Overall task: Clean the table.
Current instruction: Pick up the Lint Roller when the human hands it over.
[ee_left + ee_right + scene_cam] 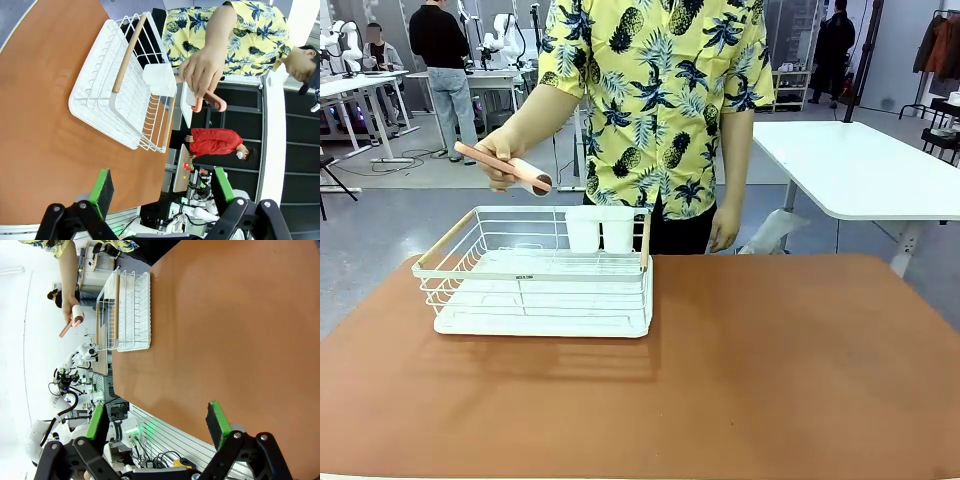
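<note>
we see the left end effector (162,188) and right end effector (156,421) wide, empty, raised well above the brown surface (770,360).

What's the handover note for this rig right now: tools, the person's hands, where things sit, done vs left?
Left tool: open, empty, well above the near edge of the table.
Right tool: open, empty, also well above the near edge.
Person's raised hand holds a pink-handled roller in the air above the white dish rack; other hand hangs empty at the far edge.
Rack sits on the table's far left part, with only its white cup holder inside.
Done: nothing visible.
Left: probably take the roller, then clean the top.
</note>
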Controlling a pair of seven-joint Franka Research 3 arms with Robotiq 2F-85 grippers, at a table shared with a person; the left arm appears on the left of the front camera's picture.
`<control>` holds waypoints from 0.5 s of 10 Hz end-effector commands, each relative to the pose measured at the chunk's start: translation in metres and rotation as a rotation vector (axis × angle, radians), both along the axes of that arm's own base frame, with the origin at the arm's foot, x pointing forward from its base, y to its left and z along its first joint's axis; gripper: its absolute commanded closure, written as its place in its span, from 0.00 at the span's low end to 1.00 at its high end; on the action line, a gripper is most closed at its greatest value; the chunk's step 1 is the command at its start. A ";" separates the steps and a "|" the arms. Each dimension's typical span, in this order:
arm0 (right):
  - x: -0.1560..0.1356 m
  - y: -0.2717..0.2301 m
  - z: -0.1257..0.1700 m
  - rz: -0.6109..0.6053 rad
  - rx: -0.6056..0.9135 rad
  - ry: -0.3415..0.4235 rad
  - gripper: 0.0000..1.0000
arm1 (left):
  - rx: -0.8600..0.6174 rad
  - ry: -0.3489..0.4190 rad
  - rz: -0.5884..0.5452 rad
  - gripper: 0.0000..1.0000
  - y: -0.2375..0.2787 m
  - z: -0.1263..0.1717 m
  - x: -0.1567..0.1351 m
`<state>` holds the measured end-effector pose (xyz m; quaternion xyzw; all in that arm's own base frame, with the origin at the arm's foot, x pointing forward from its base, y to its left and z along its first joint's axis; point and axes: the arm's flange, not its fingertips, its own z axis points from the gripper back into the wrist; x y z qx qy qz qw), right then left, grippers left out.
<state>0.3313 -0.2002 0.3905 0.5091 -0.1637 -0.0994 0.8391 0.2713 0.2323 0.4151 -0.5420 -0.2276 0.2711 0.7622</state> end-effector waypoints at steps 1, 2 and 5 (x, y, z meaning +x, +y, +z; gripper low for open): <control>-0.001 0.001 0.003 -0.003 0.015 -0.012 0.00 | -0.009 -0.011 -0.003 0.00 0.001 0.000 -0.002; -0.001 0.001 0.003 -0.003 0.015 -0.012 0.00 | -0.009 -0.011 -0.003 0.00 0.001 0.000 -0.002; -0.001 0.001 0.003 -0.003 0.015 -0.012 0.00 | -0.005 0.031 0.025 0.00 -0.023 0.060 0.002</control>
